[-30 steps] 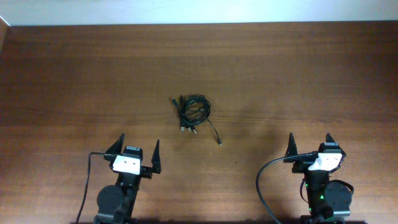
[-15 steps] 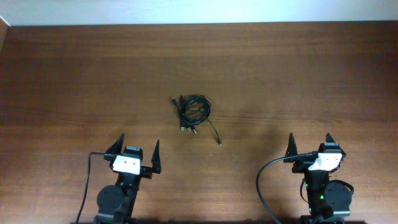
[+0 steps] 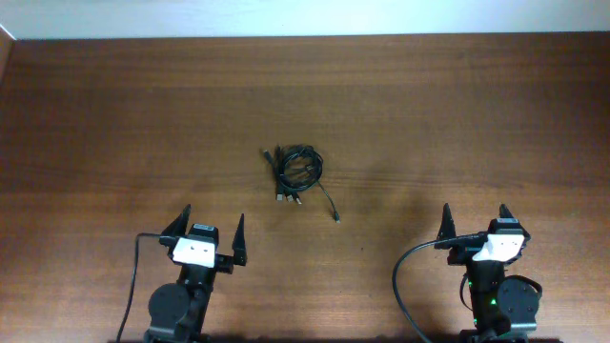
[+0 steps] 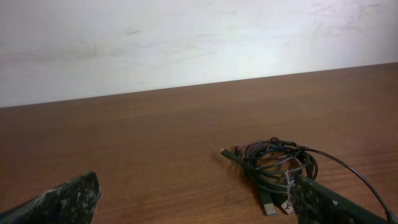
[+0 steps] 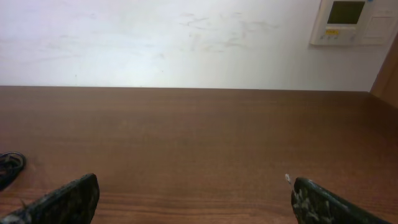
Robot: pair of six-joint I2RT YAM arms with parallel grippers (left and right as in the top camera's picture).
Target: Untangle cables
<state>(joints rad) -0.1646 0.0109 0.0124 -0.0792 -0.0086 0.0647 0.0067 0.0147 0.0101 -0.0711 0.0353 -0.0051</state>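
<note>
A small tangle of black cables (image 3: 297,172) lies on the wooden table near its middle, with USB plugs sticking out at its lower left and one thin lead trailing to the lower right. It also shows in the left wrist view (image 4: 278,165), and its edge shows at the far left of the right wrist view (image 5: 9,167). My left gripper (image 3: 208,232) is open and empty near the front edge, below and left of the tangle. My right gripper (image 3: 475,222) is open and empty at the front right, well apart from the cables.
The brown wooden table (image 3: 457,114) reaches back to a white wall. A wall panel (image 5: 352,22) shows at the top right of the right wrist view. Black arm cables hang by both arm bases at the front edge.
</note>
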